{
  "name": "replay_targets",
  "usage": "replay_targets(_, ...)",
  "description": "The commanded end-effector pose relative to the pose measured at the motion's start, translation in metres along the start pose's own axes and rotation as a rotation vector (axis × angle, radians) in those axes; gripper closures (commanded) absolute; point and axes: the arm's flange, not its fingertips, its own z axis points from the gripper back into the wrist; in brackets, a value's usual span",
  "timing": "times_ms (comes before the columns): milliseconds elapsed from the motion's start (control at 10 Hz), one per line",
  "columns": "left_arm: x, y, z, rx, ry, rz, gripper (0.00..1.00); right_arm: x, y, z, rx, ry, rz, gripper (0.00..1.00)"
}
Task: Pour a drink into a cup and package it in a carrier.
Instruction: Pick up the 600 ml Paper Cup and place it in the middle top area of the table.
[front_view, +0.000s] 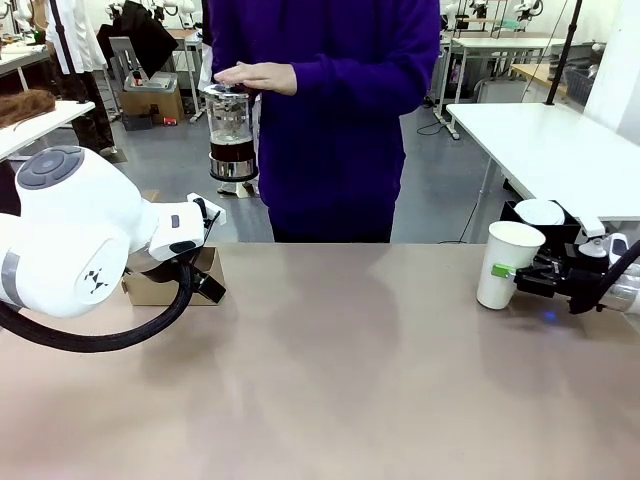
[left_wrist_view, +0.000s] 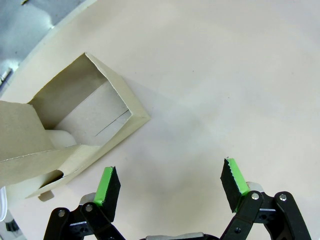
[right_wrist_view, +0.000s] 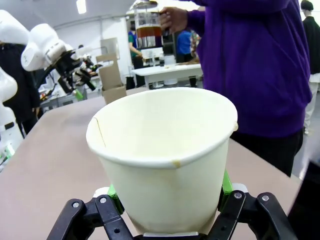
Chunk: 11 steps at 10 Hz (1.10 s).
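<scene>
Right gripper (right_wrist_view: 170, 194): shut around the lower wall of the cup (right_wrist_view: 165, 150), a green pad pressed on each side. I have it held.
Cup: white paper with no lid on, and the inside looks dry. It is upright at the right of the table (front_view: 350, 350), near the far edge.
Left gripper (left_wrist_view: 171, 180): jaws spread wide with nothing between them, hanging over bare table just beside the carrier (left_wrist_view: 95, 115).
Carrier: brown cardboard at the far left, its open compartment facing up. A cup is already in it.
Step in hand: as I read it, securing the cup for the pour. Nothing is poured yet.
Next move: I judge the cup must go toward the far middle and stay level and steady in my grip, so the jug can reach it.
Jug (front_view: 232, 135): held in the air by the person at the far side, with one hand (front_view: 255, 77) flat on its top. The dark drink (front_view: 232, 152) sits in its lower part.
Around: a black box (front_view: 520, 215) just behind the cup holds a white round thing (front_view: 540, 211), possibly a lid.
In the way: nothing lies on the table between cup and person. My left arm stands close by the carrier, which will matter later.
</scene>
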Motion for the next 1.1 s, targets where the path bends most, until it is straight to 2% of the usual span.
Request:
replay_targets(0, 0.000, 0.000, 0.000, -0.001, 0.000, -0.001, 0.00, 0.027, 0.024, -0.051, -0.111, -0.022, -0.007, 0.20)
replay_targets(200, 0.000, 0.000, 0.000, -0.001, 0.000, -0.001, 0.00, 0.036, 0.040, -0.102, -0.122, -0.042, -0.018, 0.20)
replay_targets(400, 0.000, 0.000, 0.000, -0.001, 0.000, -0.001, 0.00, 0.039, 0.051, -0.159, -0.128, -0.009, -0.008, 0.20)
replay_targets(800, 0.000, 0.000, 0.000, -0.001, 0.000, -0.001, 0.00, 0.026, 0.028, -0.238, -0.106, 0.020, 0.036, 0.20)
replay_targets(1000, 0.000, 0.000, 0.000, -0.001, 0.000, -0.001, 0.00, 0.015, 0.012, -0.253, -0.080, 0.014, 0.026, 0.20)
